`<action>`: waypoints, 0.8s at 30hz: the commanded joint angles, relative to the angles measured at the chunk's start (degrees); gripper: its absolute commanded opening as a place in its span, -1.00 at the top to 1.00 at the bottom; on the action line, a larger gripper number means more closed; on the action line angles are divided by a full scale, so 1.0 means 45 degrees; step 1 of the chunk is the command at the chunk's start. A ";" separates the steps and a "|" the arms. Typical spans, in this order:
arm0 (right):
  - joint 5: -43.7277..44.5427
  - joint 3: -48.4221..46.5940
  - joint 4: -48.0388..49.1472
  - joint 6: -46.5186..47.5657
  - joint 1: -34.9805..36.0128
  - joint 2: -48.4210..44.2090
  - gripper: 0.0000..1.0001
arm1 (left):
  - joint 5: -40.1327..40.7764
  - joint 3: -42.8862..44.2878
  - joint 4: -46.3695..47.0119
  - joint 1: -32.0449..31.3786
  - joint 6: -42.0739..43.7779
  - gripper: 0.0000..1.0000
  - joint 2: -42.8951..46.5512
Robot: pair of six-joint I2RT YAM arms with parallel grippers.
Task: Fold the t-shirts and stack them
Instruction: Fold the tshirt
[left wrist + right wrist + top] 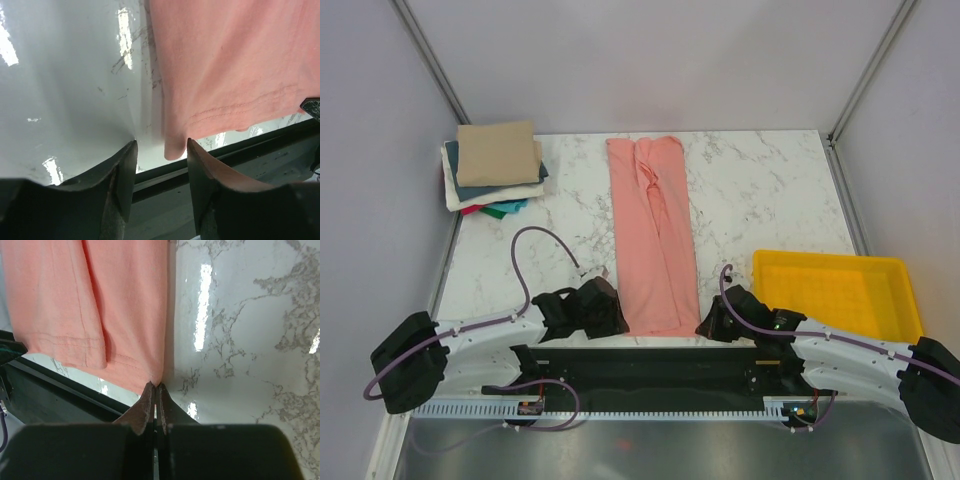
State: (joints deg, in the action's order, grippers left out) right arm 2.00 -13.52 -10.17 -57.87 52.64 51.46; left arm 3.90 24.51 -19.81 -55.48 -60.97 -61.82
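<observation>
The salmon-pink t-shirt (652, 230) lies on the marble table as a long narrow strip running from far to near. My left gripper (622, 322) is at its near left corner. In the left wrist view the left gripper (161, 147) is open, and the shirt (235, 65) corner sits between the fingertips without being pinched. My right gripper (702, 326) is at the near right corner. The right wrist view shows the right gripper (156, 386) shut on the hem corner of the shirt (120, 300). The other t-shirts sit folded in a stack (497, 160) at the far left, a tan one on top.
A yellow plastic tray (835, 262) stands at the right, just beyond my right arm. The table's near edge meets a black rail (650, 360) directly under the shirt's hem. Grey walls close in the table on the left, back and right.
</observation>
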 commanded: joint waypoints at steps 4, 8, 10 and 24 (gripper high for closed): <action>0.0278 0.0329 -0.0414 0.0085 0.0040 -0.0010 1.00 | -0.0241 0.0373 0.1549 -0.0151 -0.0299 0.50 -0.1552; 0.0472 0.0231 -0.1346 0.0105 0.0021 -0.1216 1.00 | -0.0069 0.0704 0.1476 -0.1008 -0.0376 0.96 -0.1536; 0.0610 -0.0022 -0.2052 0.0105 0.0040 -0.1862 1.00 | 0.0361 0.1289 0.0310 -0.1689 -0.0707 0.96 -0.1341; 0.2405 -0.5410 -0.5571 0.1430 0.0020 -0.1538 1.00 | 0.2550 0.5331 -0.4931 -0.1989 -0.0536 0.96 0.0614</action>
State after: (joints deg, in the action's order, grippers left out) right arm 7.66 -30.63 -33.39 -55.64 52.66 41.34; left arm 10.04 42.68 -35.00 -66.28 -64.97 -59.42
